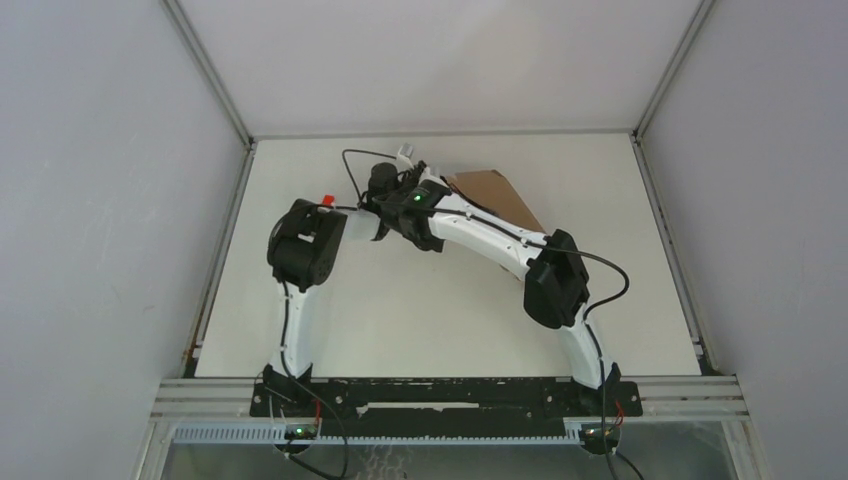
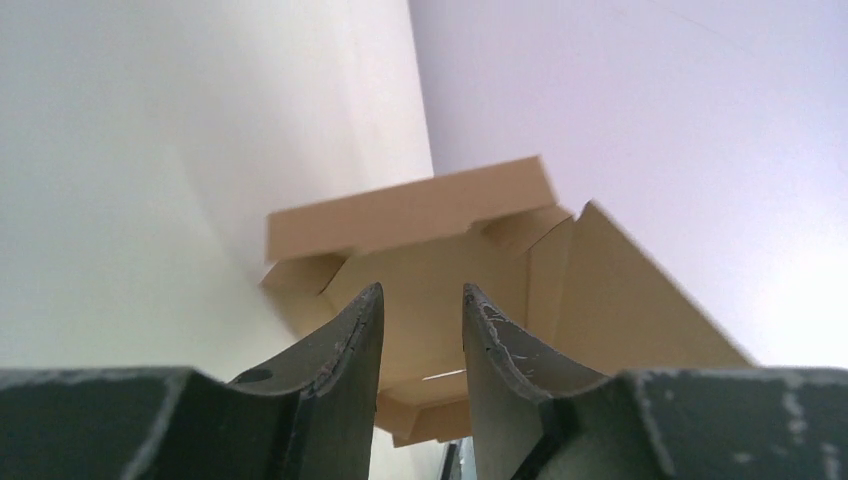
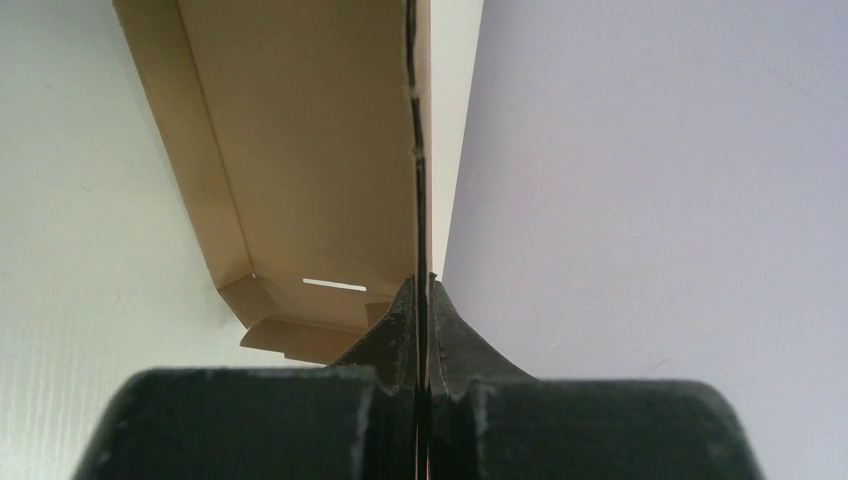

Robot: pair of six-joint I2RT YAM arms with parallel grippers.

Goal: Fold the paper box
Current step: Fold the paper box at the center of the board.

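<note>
Box position first: paper box (image 1: 497, 192) sits at the far middle of the surface (image 1: 400, 320), half erected, long axis running straight away from the right claw (image 3: 422, 288). That claw is clenched on the top edge of 1 raised side wall. Left claw (image 2: 420, 292) is released, gripping nothing, with the box dead ahead and its end flaps splayed, not yet tucked. Left looks better placed for that end. Nothing shows inside the box.

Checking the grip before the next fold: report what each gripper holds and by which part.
The right gripper pinches the box by the thin edge of a raised side panel. The left gripper is open, holding nothing.
</note>
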